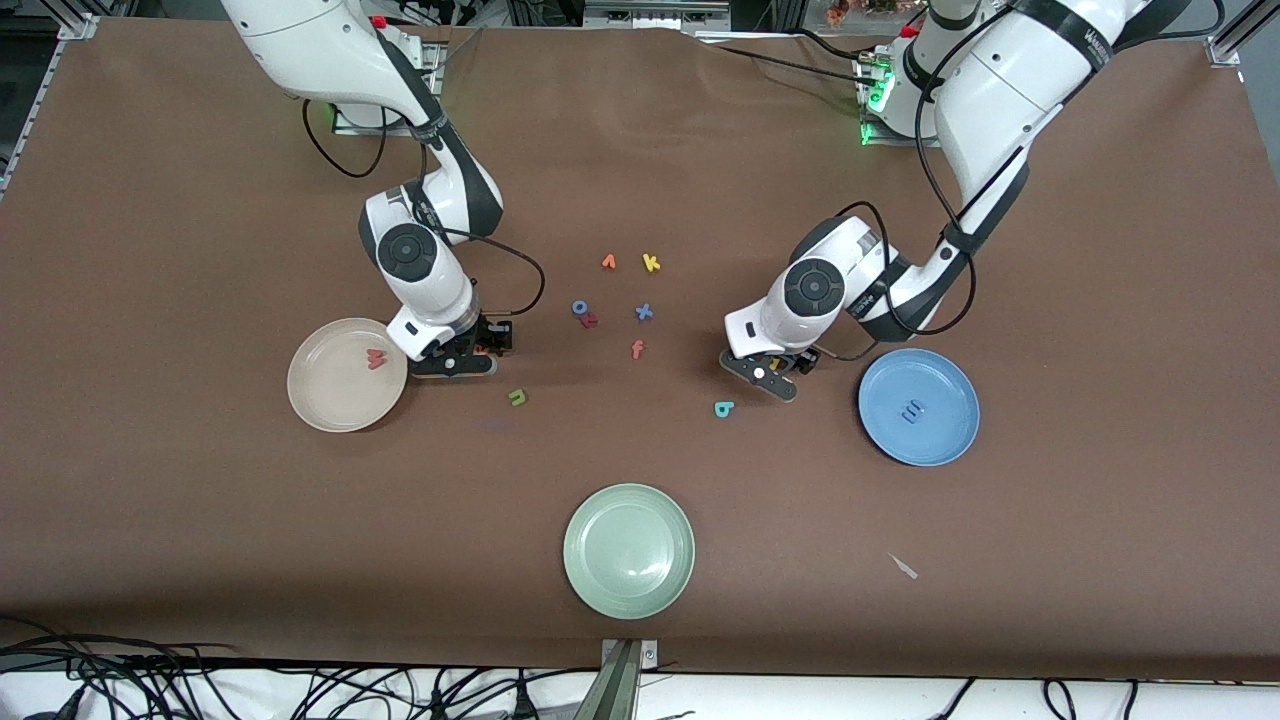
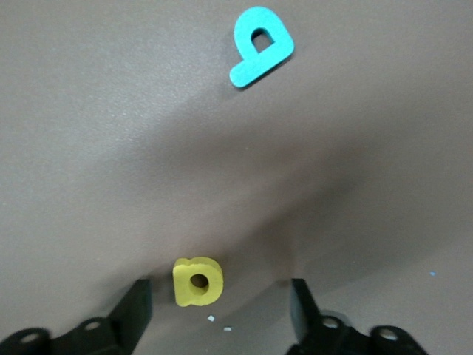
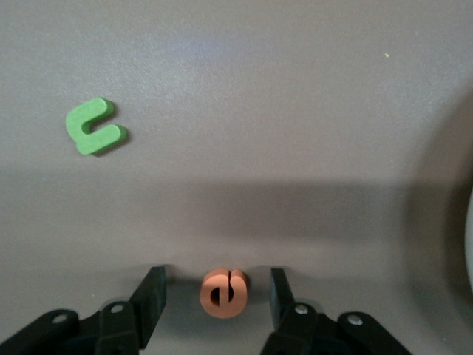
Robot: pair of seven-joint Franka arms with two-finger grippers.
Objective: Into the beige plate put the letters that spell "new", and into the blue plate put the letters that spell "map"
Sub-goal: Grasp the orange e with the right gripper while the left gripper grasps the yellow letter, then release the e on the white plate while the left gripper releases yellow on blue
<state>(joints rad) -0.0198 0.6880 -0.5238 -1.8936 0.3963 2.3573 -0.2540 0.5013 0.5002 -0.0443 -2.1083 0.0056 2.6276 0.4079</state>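
Observation:
The beige plate [image 1: 335,402] holds the pinkish-red w [image 1: 376,358]. My right gripper [image 1: 478,352] [image 3: 216,299] is low on the table beside that plate, open, with the orange e [image 3: 223,293] between its fingers and a gap on each side. The green n [image 1: 517,397] [image 3: 94,126] lies loose close by. The blue plate [image 1: 945,385] holds the blue m [image 1: 911,411]. My left gripper [image 1: 778,378] [image 2: 220,314] is down beside it, open, straddling the yellow a [image 2: 197,281] without touching it. The teal p [image 1: 724,408] [image 2: 261,46] lies just nearer the camera.
Loose letters lie mid-table between the arms: an orange one [image 1: 608,262], yellow k [image 1: 651,263], blue o [image 1: 579,307], red r [image 1: 590,320], blue x [image 1: 644,312], orange-red f [image 1: 637,349]. A pale green plate [image 1: 629,550] sits near the front edge. A white scrap [image 1: 903,566] lies toward the left arm's end.

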